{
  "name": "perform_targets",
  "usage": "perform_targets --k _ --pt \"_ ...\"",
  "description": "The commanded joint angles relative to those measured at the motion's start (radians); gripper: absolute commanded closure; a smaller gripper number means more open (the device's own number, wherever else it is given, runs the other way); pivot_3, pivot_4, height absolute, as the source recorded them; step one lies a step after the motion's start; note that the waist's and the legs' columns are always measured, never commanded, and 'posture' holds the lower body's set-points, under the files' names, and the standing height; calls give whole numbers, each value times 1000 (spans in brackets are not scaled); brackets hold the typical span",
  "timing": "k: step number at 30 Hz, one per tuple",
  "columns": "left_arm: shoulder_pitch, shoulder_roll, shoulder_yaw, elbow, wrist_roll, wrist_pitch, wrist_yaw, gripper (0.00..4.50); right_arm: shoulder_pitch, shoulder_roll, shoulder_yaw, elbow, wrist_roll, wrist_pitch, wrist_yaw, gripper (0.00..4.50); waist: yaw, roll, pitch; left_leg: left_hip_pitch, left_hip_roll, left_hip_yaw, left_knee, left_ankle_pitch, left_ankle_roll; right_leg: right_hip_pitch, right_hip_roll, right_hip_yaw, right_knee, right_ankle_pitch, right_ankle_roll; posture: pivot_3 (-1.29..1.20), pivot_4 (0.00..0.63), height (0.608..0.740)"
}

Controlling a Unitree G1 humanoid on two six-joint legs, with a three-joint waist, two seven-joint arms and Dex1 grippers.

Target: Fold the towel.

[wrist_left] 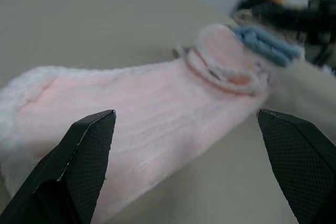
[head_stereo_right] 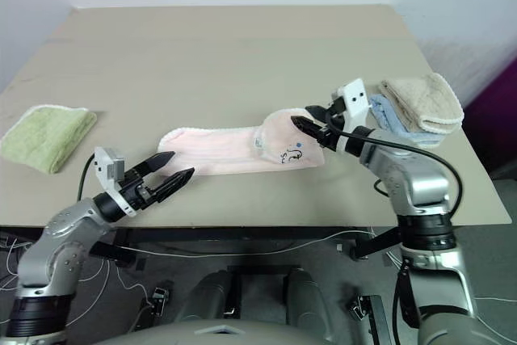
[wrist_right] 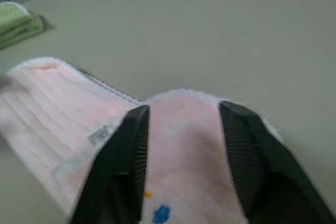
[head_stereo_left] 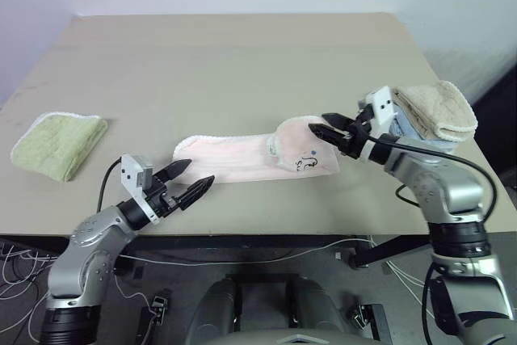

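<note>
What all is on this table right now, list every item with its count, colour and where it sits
pale pink terry towel: one, pink with white edging, near front edge, right end humped up
light green folded towel: one, green, table's left side
beige folded towel: one, beige, right edge, atop the blue
blue folded towel: one, light blue, under the beige
table: one, tan
left gripper: black fingers open, beside towel's left end
right gripper: black fingers apart at the raised end

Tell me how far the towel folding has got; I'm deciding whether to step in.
Done: the pink towel lies as a long narrow strip on the table. In hand: its right end is curled up and over, and the right gripper is at that raised flap, fingers apart just above it. The left gripper waits open near the other end. Left: laying the flap flat and finishing the fold.
</note>
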Motion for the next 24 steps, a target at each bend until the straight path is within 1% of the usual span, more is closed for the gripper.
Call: perform_targets --k 1,3,4,7,11,15,19,24 --pt "31 -39 13 -115 -67 63 103 0 -45 55 26 132 -72 -163 40 3625 0 0 0 0 0 0 0 0 0 0 0 0 0 0 0 0 150 740" --pt "55 -62 11 -151 -84 88 149 0 -51 76 48 210 -117 -223 50 4307 2 0 0 0 0 0 0 0 0 0 0 0 0 0 0 0 150 740" --pt "70 -81 14 -171 -101 100 181 0 -53 87 68 263 -151 -260 50 4485 1 0 0 0 0 0 0 0 0 0 0 0 0 0 0 0 150 740" --pt "100 -120 20 -210 -119 126 274 0 -50 111 109 372 -219 -330 65 4485 2 0 0 1 -1 0 0 0 0 1 0 -1 0 0 0 0 150 740" --pt "137 -163 25 -244 -132 169 401 0 -5 108 150 382 -273 -373 113 4485 1 -1 -1 2 -1 0 0 0 0 2 1 -1 0 0 0 0 150 740" --pt "178 -220 34 -287 -180 210 532 0 17 92 113 294 -257 -394 138 4485 3 -1 -1 3 -1 0 0 0 0 3 1 -1 -1 0 0 0 150 740" --pt "173 -282 71 -280 -251 233 663 0 7 80 57 196 -220 -385 141 4485 3 -1 -1 3 -1 0 0 0 0 3 1 -1 -1 0 0 0 150 740" --pt "144 -357 135 -245 -415 227 832 0 -22 51 1 111 -192 -377 141 4485 4 -1 -1 3 -1 0 0 0 0 3 1 -1 -1 0 0 0 150 740"
